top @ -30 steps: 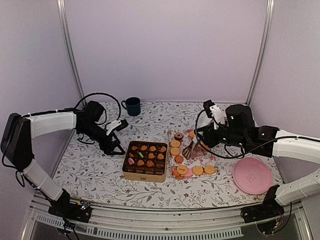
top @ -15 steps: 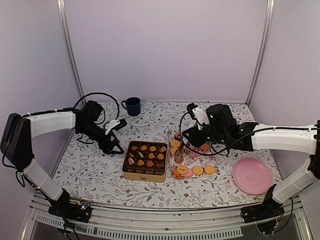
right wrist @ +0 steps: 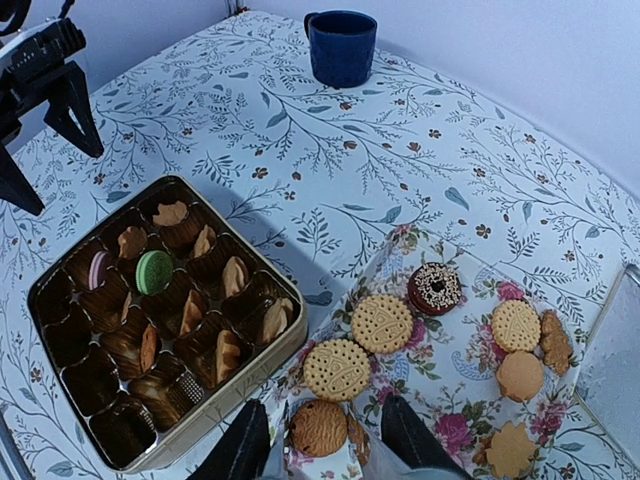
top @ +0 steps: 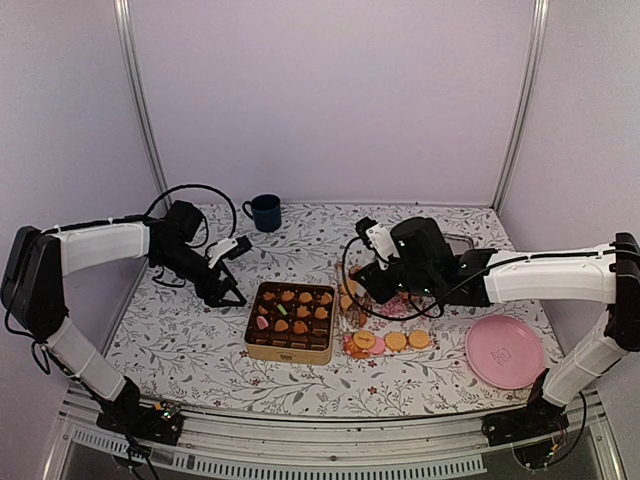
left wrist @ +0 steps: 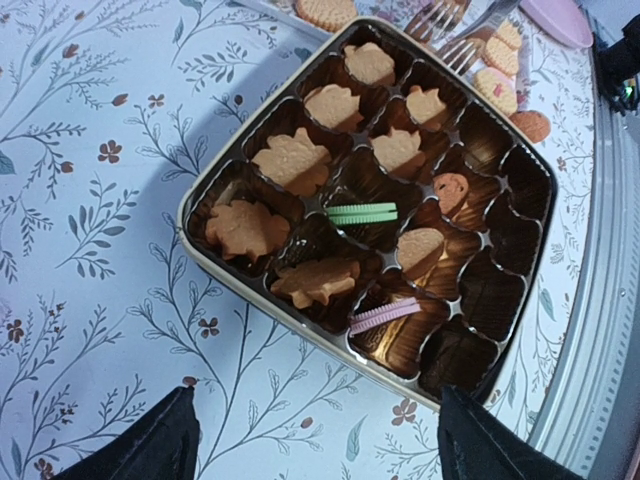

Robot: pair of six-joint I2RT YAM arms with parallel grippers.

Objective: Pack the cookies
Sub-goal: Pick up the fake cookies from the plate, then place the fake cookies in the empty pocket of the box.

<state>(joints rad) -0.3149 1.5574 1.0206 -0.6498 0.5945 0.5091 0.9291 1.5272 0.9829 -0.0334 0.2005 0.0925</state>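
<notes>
A gold tin [top: 290, 345] with brown paper cups holds several golden cookies, a green one [left wrist: 362, 212] and a pink one [left wrist: 385, 313]. More cookies lie loose on a floral cloth [right wrist: 450, 360] right of the tin, among them two pale round ones [right wrist: 337, 368], a chocolate ring [right wrist: 435, 288] and a brown one [right wrist: 320, 428]. My right gripper [right wrist: 325, 440] hangs over the cloth's left edge. It holds metal tongs, with a tip on each side of the brown cookie. My left gripper [left wrist: 320, 450] stands open and empty over the tabletop, beside the tin's left edge.
A dark blue mug [top: 265, 212] stands at the back of the table. A large pink plate [top: 505, 350] lies at the front right. A clear container edge [right wrist: 615, 350] shows to the right of the cloth. The metal table rail [left wrist: 600, 300] runs close in front of the tin.
My right arm has swung left across the cloth towards the tin, from the middle cookies to those at its left edge. The left arm has hardly moved.
</notes>
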